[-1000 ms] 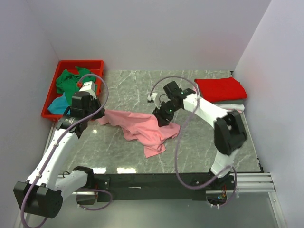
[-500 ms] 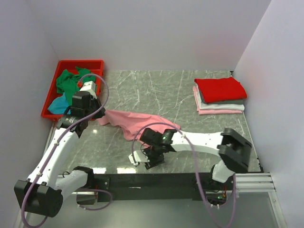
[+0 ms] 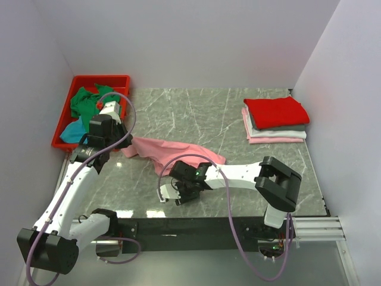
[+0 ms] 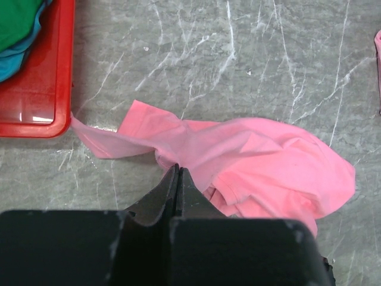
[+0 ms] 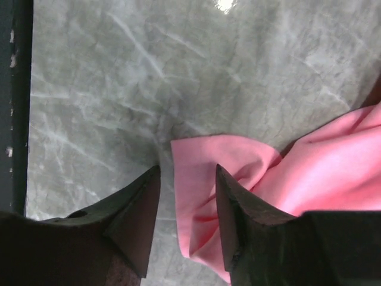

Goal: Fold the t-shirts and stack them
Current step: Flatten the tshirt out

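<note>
Pale walls [image 3: 196, 42] close in three sides of my workspace, and under my arms lies a grey-green marbled table [image 3: 178, 113]. The salmon pink t-shirt [image 3: 169, 152] is the largest loose thing on it. It lies crumpled and unfolded across the left-centre of the table, running from just beside the bin toward the near middle.

At the far left corner stands the red bin [image 3: 101, 77], its near corner almost touching the shirt's thin left end. A green t-shirt [image 3: 82, 102] is heaped inside it with a teal t-shirt [image 3: 71, 132] below, both bunched up.

Well apart, against the right wall, sits the stack of folded t-shirts [image 3: 277, 122]. A red t-shirt [image 3: 277, 110] lies on top, paler layers sit under it, and a pale pink t-shirt [image 3: 280, 140] is at the bottom.

My left gripper [image 4: 178, 171] is at the shirt's left part. Its fingers are pressed tightly together and pinch a fold of the salmon cloth, which rises in a ridge to their tips.

My right arm reaches low across the near side of the table. My right gripper [image 5: 187, 173] is spread, its two dark fingers [image 5: 143, 202] set down either side of the shirt's near corner. That corner lies flat on the marble in the gap between them, and the jaws stand apart without clamping it.
</note>
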Controlling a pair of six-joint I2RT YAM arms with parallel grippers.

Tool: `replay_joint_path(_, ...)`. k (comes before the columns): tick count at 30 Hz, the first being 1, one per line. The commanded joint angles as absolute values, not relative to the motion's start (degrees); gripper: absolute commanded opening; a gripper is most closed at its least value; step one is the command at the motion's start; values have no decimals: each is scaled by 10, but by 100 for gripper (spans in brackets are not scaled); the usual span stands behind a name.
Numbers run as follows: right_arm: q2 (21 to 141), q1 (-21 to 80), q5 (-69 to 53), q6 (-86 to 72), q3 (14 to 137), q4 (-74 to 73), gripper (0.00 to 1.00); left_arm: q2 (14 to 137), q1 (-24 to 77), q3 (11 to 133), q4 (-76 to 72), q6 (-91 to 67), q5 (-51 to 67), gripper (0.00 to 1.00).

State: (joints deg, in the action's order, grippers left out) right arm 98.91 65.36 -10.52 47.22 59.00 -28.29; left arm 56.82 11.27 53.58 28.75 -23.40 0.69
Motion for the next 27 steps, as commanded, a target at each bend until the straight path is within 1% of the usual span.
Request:
replay_joint_path(1, 1005, 654, -120, 461, 610, -273, 45, 555, 110, 537, 264, -231, 18, 0)
replay_joint_path(2, 1006, 654, -126, 461, 611, -280, 38, 555, 110, 537, 264, -232, 17, 0)
replay_joint_path(4, 1005, 654, -132, 461, 613, -288, 29, 553, 110, 536, 264, -231, 17, 0)
replay_joint_path(5, 1004, 654, -135, 459, 613, -294, 21, 552, 110, 536, 264, -231, 17, 0)
replay_joint_path(7, 987, 654, -148, 458, 611, -296, 11, 550, 110, 535, 264, -231, 18, 0)
replay_joint_path(8, 979, 654, -154, 459, 609, -300, 1, 550, 110, 534, 264, -231, 18, 0)
replay_joint_path(10, 957, 654, -170, 460, 613, -311, 0, 551, 110, 533, 263, -231, 18, 0)
replay_joint_path(15, 907, 670, -288, 468, 674, -410, 0, 553, 110, 533, 262, -230, 17, 0)
replay_joint_path(19, 885, 726, -335, 489, 715, -468, 0, 555, 110, 536, 263, -231, 16, 0)
replay_joint_path(21, 884, 772, -356, 492, 731, -483, 0, 555, 110, 535, 261, -232, 18, 0)
replay_joint_path(26, 945, 896, -374, 493, 793, -507, 0, 560, 110, 530, 258, -236, 25, 0)
replay_joint_path(27, 954, 909, -374, 493, 804, -510, 0, 559, 110, 530, 258, -236, 25, 1)
